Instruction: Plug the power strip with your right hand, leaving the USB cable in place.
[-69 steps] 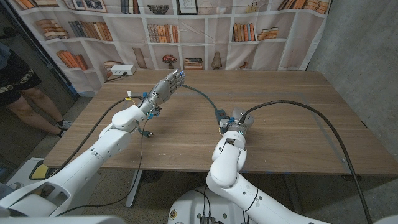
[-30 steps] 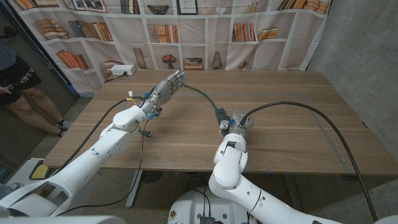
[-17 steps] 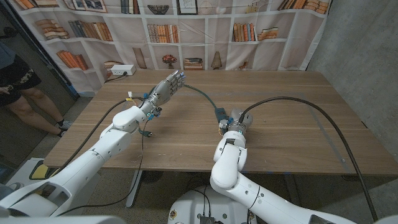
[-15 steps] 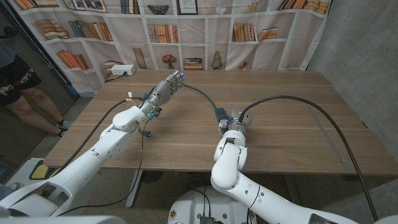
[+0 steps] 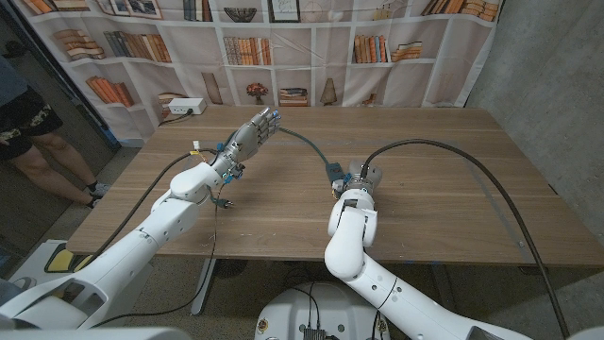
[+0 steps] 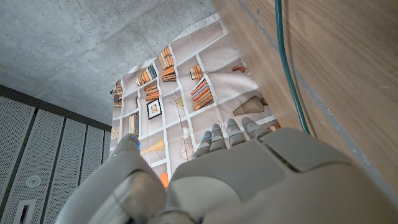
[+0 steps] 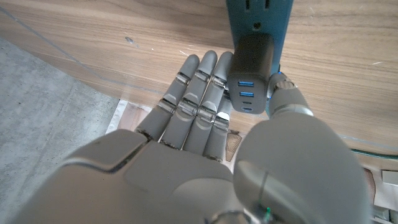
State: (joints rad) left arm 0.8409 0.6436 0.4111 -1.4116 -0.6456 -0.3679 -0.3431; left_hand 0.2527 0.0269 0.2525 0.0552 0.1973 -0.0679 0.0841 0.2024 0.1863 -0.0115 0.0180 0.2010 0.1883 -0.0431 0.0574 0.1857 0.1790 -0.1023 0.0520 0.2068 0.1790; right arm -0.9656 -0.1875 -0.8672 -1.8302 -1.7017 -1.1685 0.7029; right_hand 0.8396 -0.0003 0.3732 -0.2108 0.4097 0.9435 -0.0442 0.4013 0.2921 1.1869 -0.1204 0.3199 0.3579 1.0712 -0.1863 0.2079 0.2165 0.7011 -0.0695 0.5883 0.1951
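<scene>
Nearest you, at the lower middle of the head view, your right hand (image 5: 352, 181) sits at the end of the power strip (image 5: 334, 176), just right of centre on the table (image 5: 453, 189). In the right wrist view the right hand (image 7: 205, 124) has its long fingers (image 7: 186, 106) straight and pressed side by side along one flank of a dark charger block (image 7: 252, 71), with the thumb (image 7: 287, 102) on the other flank; whether it truly pinches the block or only brackets it, you cannot tell. The block carries blue USB ports and is seated in the teal power strip (image 7: 258, 15).

Judge the block as light, hard and smooth-sided, so it may slip under a loose pinch. The strip is a stiff plastic bar, light enough to slide on the wood when pushed, and its green cord (image 5: 300, 142) is limp and offers no bracing. Grip the block by its two flat sides and press straight along the strip's sockets, so nothing already seated is tilted out.

Farther off, in the upper left of the head view, your left hand (image 5: 253, 132) is raised above the table, fingers straight and close together, holding nothing. The left wrist view shows the left hand (image 6: 230, 134) the same way, with the green cord (image 6: 289, 68) on the wood beyond.
</scene>
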